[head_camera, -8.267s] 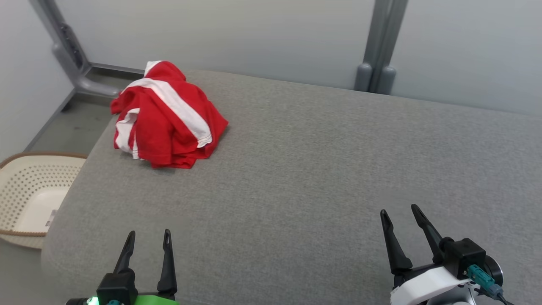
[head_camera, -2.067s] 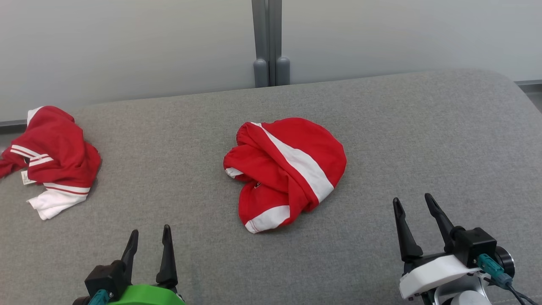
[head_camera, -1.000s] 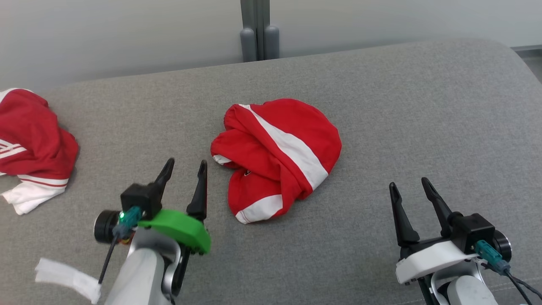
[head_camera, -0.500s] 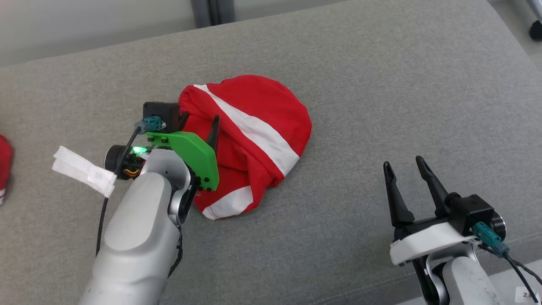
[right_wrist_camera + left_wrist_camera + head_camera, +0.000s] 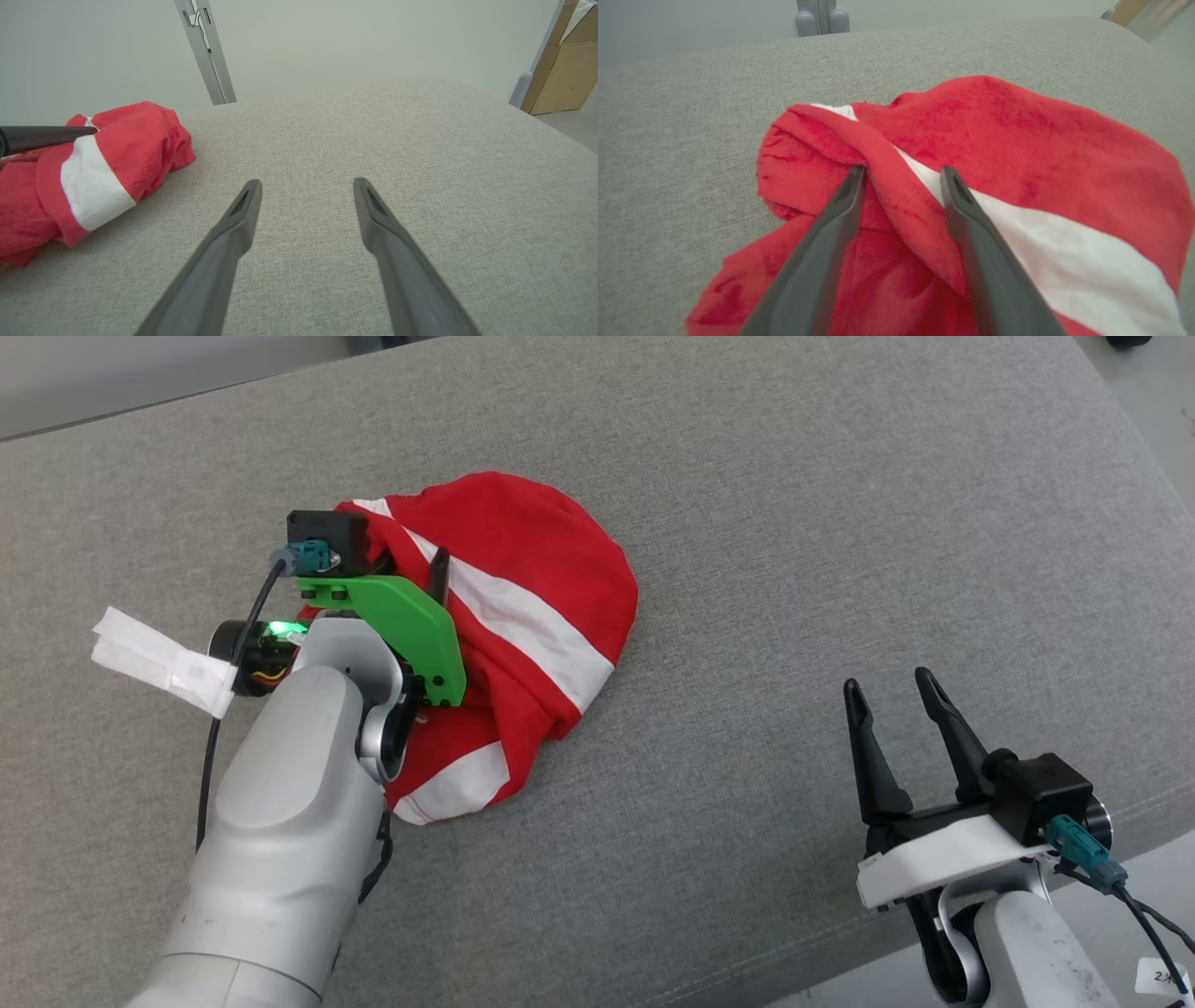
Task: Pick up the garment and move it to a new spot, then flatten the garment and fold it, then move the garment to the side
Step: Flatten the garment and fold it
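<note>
**Head view.** Garment [image 5: 532, 551]: red with white bands, crumpled in a heap left of centre on the grey padded surface [image 5: 794, 504]. Bare fabric lies open on every side, widest to the right. The surface's near edge cuts across the lower right corner, and its far right corner rounds off at the upper right. Left gripper [image 5: 406, 560]: on the heap's left part. Right gripper [image 5: 887, 681]: fingers spread wide, holding nothing, well apart from the garment near the near-right edge.

**Left wrist view.** Left gripper [image 5: 901, 170]: fingers astride a raised red fold of the garment [image 5: 1017, 130]. Whether they pinch it cannot be told.

**Right wrist view.** Right gripper [image 5: 306, 182]: wide over bare surface [image 5: 350, 130], with the garment [image 5: 135, 135] to the left.

**Change.** A second ago the left gripper was already over the garment's left part; now it is closing there. The right gripper's spread is unchanged. The camera has tipped down.
</note>
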Robot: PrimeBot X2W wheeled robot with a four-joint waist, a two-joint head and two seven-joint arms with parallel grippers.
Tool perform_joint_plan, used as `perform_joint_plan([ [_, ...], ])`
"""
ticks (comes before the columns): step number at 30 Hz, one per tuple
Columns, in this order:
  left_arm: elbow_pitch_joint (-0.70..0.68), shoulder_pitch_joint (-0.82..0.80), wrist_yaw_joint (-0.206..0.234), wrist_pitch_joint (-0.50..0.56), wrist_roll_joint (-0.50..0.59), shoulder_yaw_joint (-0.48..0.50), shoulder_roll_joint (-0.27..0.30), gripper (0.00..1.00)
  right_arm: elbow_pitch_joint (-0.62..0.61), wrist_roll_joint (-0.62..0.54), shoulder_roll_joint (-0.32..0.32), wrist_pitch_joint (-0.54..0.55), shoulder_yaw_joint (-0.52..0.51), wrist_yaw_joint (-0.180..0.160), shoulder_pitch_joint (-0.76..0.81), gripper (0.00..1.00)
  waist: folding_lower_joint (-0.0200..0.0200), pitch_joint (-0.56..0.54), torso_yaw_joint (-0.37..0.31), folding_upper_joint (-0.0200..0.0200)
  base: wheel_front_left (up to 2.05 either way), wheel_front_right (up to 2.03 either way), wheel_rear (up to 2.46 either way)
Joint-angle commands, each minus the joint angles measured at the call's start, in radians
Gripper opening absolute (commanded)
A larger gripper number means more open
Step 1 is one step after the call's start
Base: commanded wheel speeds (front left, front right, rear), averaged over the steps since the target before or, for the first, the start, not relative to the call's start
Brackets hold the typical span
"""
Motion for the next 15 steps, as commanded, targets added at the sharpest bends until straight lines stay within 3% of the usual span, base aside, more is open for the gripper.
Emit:
perform_joint_plan([
  [1, 0.002, -0.015, -0.002, -0.016, -0.008, -0.008, 0.004, 0.00, -0.001, 0.003, -0.001, -0.003, -0.003, 0.000, -0.011, 1.00, 0.0000, -0.003, 0.002, -0.0001, 0.00, 0.00, 0.00],
  [8, -0.010, -0.023, -0.001, -0.096, -0.039, -0.037, 0.004, 0.00, 0.002, -0.007, -0.001, -0.003, -0.019, 0.000, 0.001, 1.00, 0.0000, -0.030, 0.029, -0.0001, 0.00, 0.00, 0.00],
  [15, -0.125, 0.044, 0.002, -0.235, -0.085, -0.059, 0.004, 0.00, 0.007, -0.023, -0.001, -0.003, -0.042, 0.000, 0.025, 1.00, 0.0000, -0.082, 0.092, -0.0001, 0.00, 0.00, 0.00],
])
